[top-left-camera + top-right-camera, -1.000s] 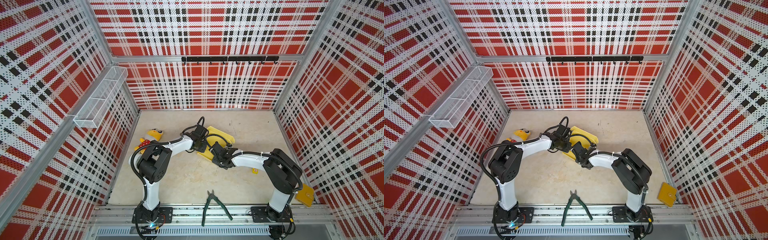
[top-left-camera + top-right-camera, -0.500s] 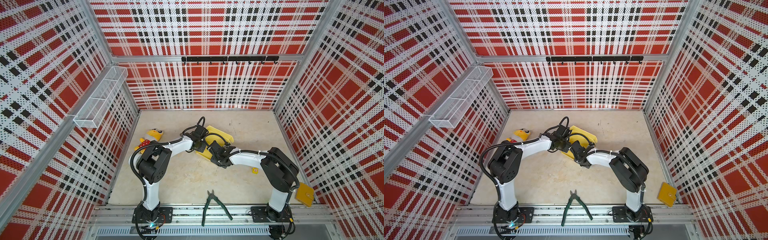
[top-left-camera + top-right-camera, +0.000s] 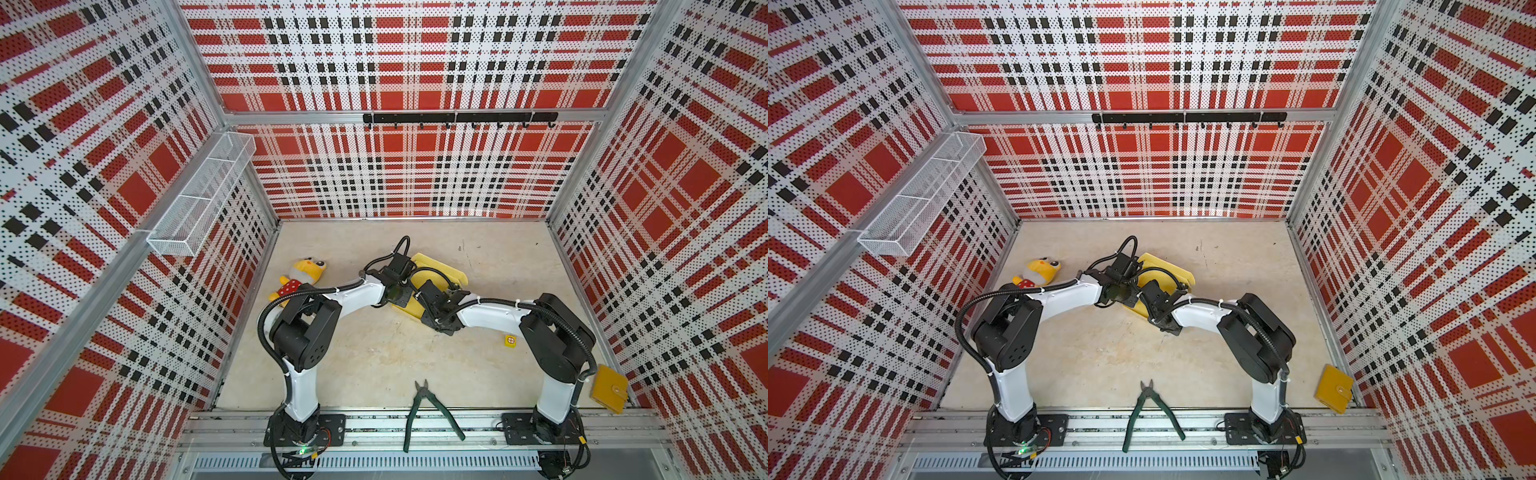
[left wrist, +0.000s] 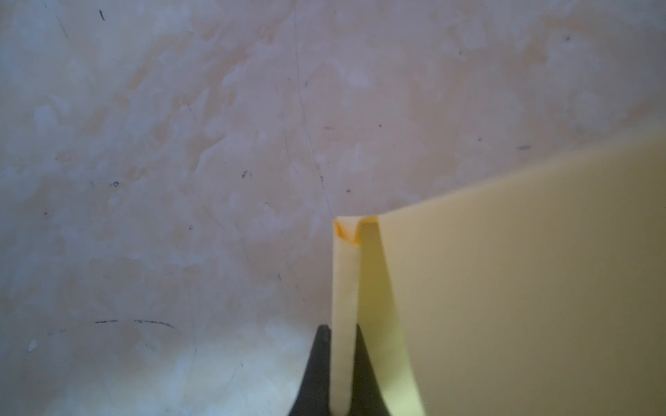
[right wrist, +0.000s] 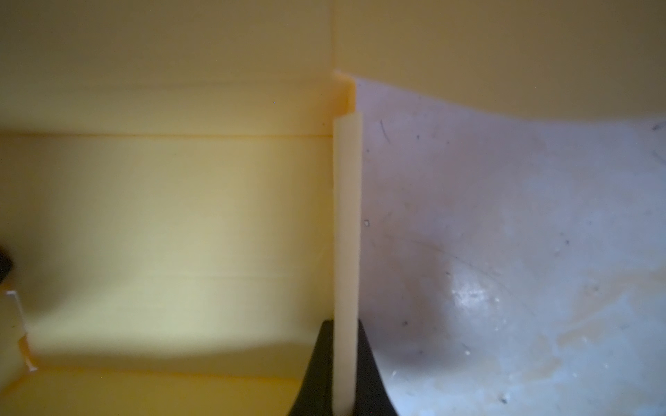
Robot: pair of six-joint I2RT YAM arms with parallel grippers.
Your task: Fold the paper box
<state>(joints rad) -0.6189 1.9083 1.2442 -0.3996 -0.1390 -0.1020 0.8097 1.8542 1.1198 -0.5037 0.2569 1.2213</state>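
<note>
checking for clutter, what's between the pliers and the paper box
Nothing: only bare table lies between the pliers and the paper box, as both top views show.

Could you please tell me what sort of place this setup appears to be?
Probably a robot test cell: plaid perforated walls enclose the tabletop, two arms are bolted to a front rail, and unrelated props lie about, like pliers and a plush toy.

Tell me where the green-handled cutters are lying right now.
In both top views the cutters lie at the front, handles across the metal rail, between the left arm's base and the right arm's base.
</note>
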